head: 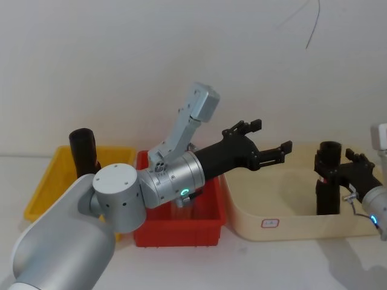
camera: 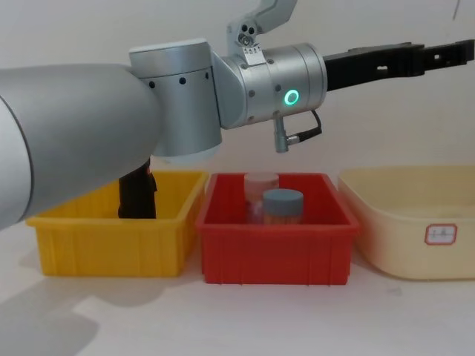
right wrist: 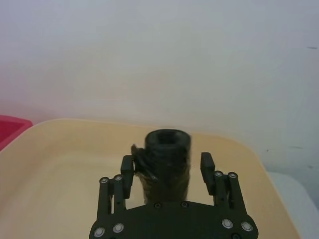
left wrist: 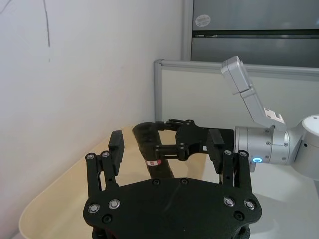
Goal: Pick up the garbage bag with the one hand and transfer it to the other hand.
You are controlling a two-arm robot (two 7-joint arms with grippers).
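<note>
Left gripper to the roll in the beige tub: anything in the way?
Nothing visible between them. The left gripper hangs open over the beige tub, with only air between it and the garbage bag roll. The right gripper straddles the roll's middle, so its top end is the free part.

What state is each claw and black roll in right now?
Garbage bag: upright in the beige tub.
Right gripper: open, astride the garbage bag.
Left gripper: open, empty, raised.
Second roll: upright in the yellow bin.
Jar: lid on, in the red bin.
</note>
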